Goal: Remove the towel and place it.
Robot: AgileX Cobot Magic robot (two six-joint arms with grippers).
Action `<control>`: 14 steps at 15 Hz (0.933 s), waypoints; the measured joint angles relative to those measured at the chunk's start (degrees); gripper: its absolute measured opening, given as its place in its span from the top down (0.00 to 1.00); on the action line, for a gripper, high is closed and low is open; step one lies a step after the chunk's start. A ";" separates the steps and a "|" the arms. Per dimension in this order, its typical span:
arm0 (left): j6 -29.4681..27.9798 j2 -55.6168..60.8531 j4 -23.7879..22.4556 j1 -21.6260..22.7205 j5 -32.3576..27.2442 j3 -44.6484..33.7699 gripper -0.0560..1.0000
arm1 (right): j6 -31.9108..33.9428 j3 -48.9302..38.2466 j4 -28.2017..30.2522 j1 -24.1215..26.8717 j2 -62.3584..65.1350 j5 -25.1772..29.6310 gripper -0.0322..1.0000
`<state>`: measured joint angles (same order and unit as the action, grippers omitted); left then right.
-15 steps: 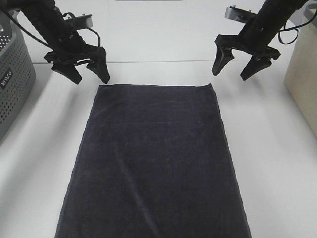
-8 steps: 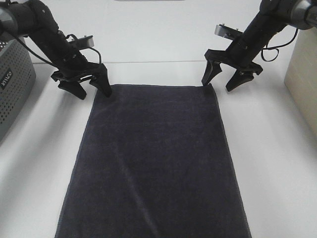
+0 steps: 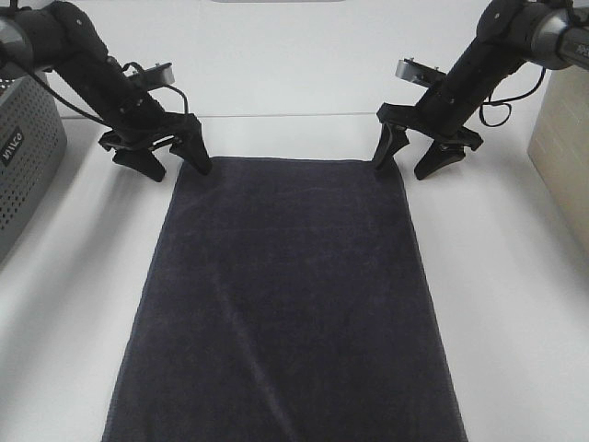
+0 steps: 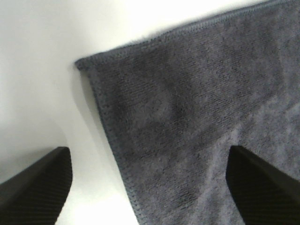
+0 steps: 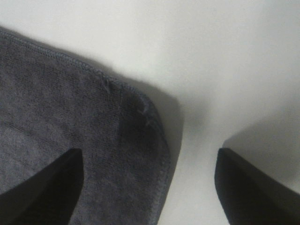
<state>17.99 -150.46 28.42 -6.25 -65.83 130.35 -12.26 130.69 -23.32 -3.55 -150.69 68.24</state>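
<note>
Grey basket (image 3: pixel 23 175) stands left of towel (image 3: pixel 285 304).

The high exterior camera is looking steeply down from the front at the white bench (image 3: pixel 515 304), taking in most of the dark charcoal terry towel (image 3: pixel 285 304). Each wrist camera is hanging very close above one far corner of that towel (image 4: pixel 197 108) (image 5: pixel 70 122), peering down between its own hand's black fingertips (image 4: pixel 35 185) (image 5: pixel 255 183). All three views are sharing those corners.
</note>
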 joint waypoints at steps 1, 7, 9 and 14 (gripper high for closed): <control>0.00 -0.06 0.63 0.00 -0.06 0.00 0.15 | 0.11 0.06 0.00 0.00 -0.11 0.00 0.24; -4.24 -0.80 1.32 -4.58 3.09 0.23 0.24 | 0.52 0.52 -0.92 -2.98 -1.60 -3.32 0.50; -8.08 -0.80 -3.09 -4.58 4.35 0.34 0.46 | 1.49 0.52 1.20 -3.32 -1.72 -4.35 0.69; -6.42 -1.83 -8.94 -4.58 4.64 2.86 0.93 | 1.89 0.52 2.18 -3.15 -1.89 -4.98 0.96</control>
<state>11.57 -152.29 19.48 -10.83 -61.19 133.21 -10.37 131.21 -21.14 -6.70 -152.58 63.25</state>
